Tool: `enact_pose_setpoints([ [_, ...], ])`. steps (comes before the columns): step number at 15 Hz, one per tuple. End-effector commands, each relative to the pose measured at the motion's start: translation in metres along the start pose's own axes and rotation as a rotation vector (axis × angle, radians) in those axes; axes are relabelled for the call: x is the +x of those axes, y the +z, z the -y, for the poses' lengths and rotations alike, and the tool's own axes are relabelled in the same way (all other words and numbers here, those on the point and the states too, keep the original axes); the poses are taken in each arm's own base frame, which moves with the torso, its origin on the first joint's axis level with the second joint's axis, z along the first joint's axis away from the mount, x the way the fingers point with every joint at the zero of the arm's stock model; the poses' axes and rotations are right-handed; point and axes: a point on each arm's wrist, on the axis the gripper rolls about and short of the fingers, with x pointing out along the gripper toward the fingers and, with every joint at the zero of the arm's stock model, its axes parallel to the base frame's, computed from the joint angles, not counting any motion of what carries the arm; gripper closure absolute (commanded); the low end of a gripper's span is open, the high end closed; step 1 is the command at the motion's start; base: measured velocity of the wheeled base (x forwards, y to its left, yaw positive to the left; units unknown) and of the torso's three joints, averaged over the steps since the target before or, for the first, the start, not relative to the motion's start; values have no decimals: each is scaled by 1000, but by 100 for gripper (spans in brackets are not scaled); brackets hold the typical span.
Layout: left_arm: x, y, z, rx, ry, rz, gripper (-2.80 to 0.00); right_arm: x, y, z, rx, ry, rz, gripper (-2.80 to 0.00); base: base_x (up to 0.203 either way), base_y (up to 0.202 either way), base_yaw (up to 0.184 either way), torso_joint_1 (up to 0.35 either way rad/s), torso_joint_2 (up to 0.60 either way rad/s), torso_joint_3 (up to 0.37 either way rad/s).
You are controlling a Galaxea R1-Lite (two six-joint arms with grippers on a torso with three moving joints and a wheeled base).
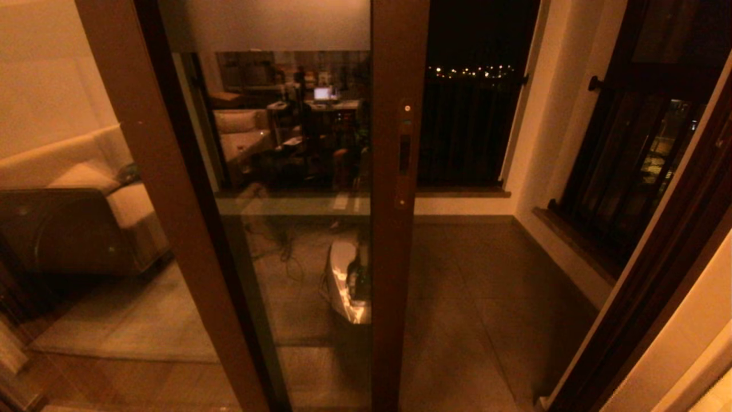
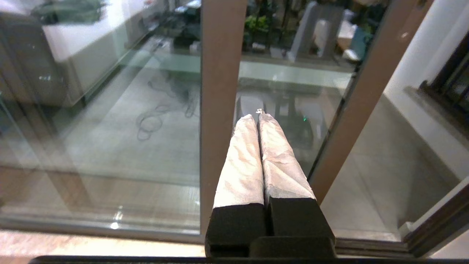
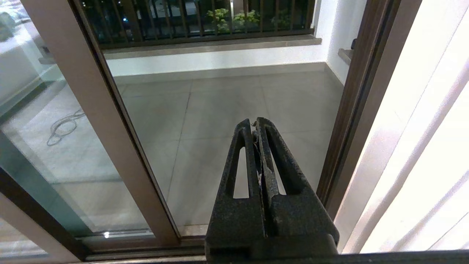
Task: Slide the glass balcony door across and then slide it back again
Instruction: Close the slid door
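Here, one glass balcony door (image 1: 320, 189), two closed pincers (image 2: 258, 118) (image 3: 255, 123)

- Neither arm appears in the head view; each gripper shows only through its own wrist camera.
- The left gripper with white-wrapped fingers on black bases (image 2: 258, 115) reaches forward and slightly downward, held above the floor.
- Its two white-wrapped fingers (image 2: 243, 161) lie pressed together along their whole length, tips meeting, nothing between them.
- The right gripper with bare black, slotted triangular fingers (image 3: 256, 121) also points forward and down, hanging in the air.
- Its black slotted fingers (image 3: 278, 165) are closed against each other, with only a thin seam showing, and hold nothing.
- Neither gripper touches anything.
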Motion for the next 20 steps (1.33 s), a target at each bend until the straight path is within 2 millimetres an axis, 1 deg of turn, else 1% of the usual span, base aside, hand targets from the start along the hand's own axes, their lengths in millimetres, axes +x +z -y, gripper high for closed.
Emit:
enact_pose_setpoints([
  [1,3,-6,-1,1,6,-9,0,0,0,0,0,0,0,0,0,0,0,0,0,0],
  [3,7,-18,-2,24,18,-3,0,0,0,0,1,0,0,0,0,0,0,0,0,0],
  [4,10,-27,-4,71,45,-4,0,0,0,0,1,0,0,0,0,0,0,0,0,0],
  [5,8,-32,-5,97,75,26,0,0,0,0,1,0,0,0,0,0,0,0,0,0],
  [6,6,-36,-6,105,93,46,0,0,0,0,1,0,0,0,0,0,0,0,0,0],
  [8,10,-41,-6,110,83,23,0,0,0,0,1,0,0,0,0,0,0,0,0,0],
  [11,26,-57,-7,112,81,4,0,0,0,0,1,0,0,0,0,0,0,0,0,0],
  [14,39,-78,-9,114,81,-53,0,0,0,0,-1,0,0,0,0,0,0,0,0,0],
  [17,50,-90,-10,127,60,-45,0,0,0,0,1,0,0,0,0,0,0,0,0,0],
  [20,62,-115,-12,188,52,-82,0,0,0,0,1,0,0,0,0,0,0,0,0,0],
])
